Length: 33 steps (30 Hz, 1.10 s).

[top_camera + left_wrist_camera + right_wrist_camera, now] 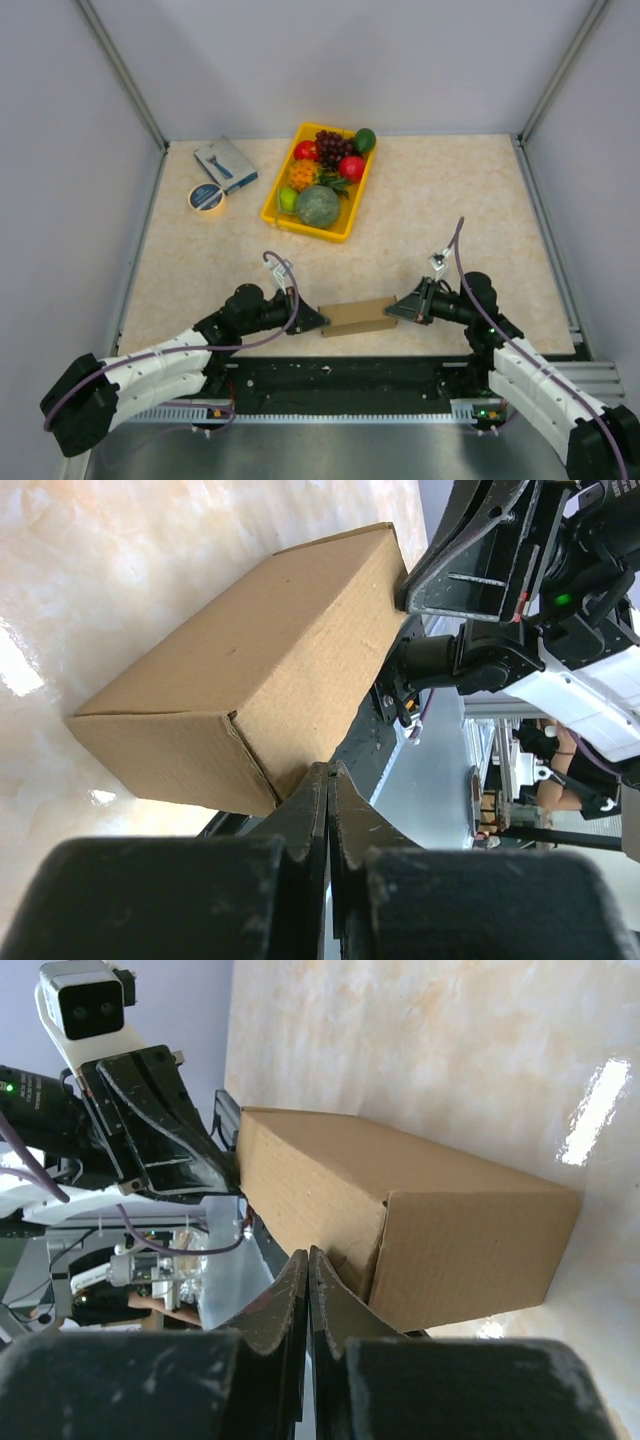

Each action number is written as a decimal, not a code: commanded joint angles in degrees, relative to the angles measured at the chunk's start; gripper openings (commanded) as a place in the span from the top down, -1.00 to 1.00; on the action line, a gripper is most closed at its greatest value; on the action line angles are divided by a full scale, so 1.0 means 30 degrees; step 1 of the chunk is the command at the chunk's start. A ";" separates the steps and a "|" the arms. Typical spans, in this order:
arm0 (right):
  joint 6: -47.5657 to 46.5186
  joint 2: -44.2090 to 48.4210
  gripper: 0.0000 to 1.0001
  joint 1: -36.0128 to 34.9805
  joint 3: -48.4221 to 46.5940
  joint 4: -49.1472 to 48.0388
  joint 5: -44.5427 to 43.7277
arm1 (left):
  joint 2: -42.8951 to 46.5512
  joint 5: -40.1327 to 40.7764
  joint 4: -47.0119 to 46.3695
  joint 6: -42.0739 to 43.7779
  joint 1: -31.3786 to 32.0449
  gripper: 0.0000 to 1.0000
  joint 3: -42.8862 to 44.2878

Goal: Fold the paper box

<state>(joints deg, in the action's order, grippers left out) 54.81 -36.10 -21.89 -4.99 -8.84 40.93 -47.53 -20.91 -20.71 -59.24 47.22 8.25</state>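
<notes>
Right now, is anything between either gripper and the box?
Nothing visible. The left gripper and right gripper, both shut, sit right at opposite ends of the box; the fruit tray stands well behind.

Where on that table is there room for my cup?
Widest bare patch: back right, between the fruit tray and the right wall. A bare strip crosses the middle, between tray and cardboard box. Crowded: back left, with tape roll and small blue box, and the near edge, where left gripper and right gripper meet the box.
</notes>
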 commanded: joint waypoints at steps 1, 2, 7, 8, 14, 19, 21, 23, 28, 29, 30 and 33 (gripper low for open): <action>-0.0687 -0.0070 1.00 0.0529 -0.0761 0.0185 0.0974 | -0.0388 0.1021 0.2417 0.1143 -0.0184 1.00 0.0265; -0.1126 0.0948 1.00 0.0500 -0.1260 0.1005 0.0803 | -0.0301 0.1021 0.2595 0.1202 -0.0184 1.00 0.0354; -0.1512 0.1606 1.00 0.0529 -0.1416 0.1936 0.0328 | -0.0036 0.1314 0.3445 0.1845 -0.0242 1.00 0.0968; -0.0786 0.1081 1.00 0.0529 -0.0860 0.0907 0.0651 | -0.0123 0.1314 0.3591 0.1963 -0.0214 1.00 0.1057; -0.2177 0.0224 1.00 0.0529 -0.1464 0.2839 0.0247 | -0.0183 0.1519 0.8330 0.4480 -0.0243 0.57 0.4392; -0.3796 0.0432 1.00 0.0558 -0.4748 0.6636 0.0123 | 0.1075 0.2778 1.3016 0.6270 -0.0272 -0.14 0.8694; -0.4000 -0.0153 0.95 0.0558 -0.6118 0.7656 0.0478 | 0.1339 0.3071 1.4424 0.6649 -0.0417 -0.79 0.9870; -0.5019 -0.0825 0.65 0.0529 -0.7352 0.9004 0.0304 | 0.1311 0.3713 1.7116 0.6798 -0.0476 -0.96 1.1687; -0.8156 -0.3198 -0.16 0.0529 -1.1982 1.5772 -0.1540 | 0.1603 0.6264 2.1140 0.6272 -0.0740 -0.96 1.3861; -0.9002 -0.3666 -0.25 0.0558 -1.2336 1.6156 -0.1659 | 0.1575 0.6034 2.1054 0.6358 -0.0857 -0.94 1.3774; -0.9214 -0.4164 -0.29 0.0558 -1.2803 1.6421 -0.1863 | 0.1198 0.5799 2.0880 0.6446 -0.0974 -0.93 1.3686; -1.0210 -0.4637 -0.34 0.0529 -1.3479 1.7301 -0.2800 | -0.0845 0.3780 2.0092 0.6680 -0.1267 -0.87 1.3393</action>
<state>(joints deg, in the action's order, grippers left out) 31.94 -48.07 -20.84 -41.91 33.12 37.06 -43.40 -5.98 36.86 -40.73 44.53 48.66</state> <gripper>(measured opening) 0.662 0.957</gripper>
